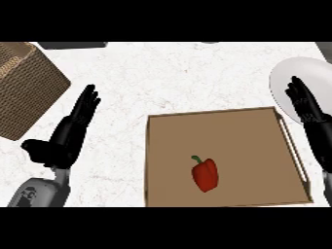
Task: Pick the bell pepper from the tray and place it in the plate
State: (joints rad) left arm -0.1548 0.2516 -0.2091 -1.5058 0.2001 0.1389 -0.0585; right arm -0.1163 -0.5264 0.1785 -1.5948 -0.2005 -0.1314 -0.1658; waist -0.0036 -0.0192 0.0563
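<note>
Bell pepper, red with a short green stem, lying on the floor of the shallow brown wooden tray, nearer its near edge and roughly midway between its left and right walls; nothing touches it. White round plate on the white marbled counter, just beyond the tray's far right corner. Right hand, black, fingers straight and together, held over the plate's near edge and the counter just right of the tray, holding nothing. Left hand, black, fingers straight, thumb spread outward, over bare counter left of the tray, holding nothing. Brown woven box at the far left, beside the left hand's fingertips.
</note>
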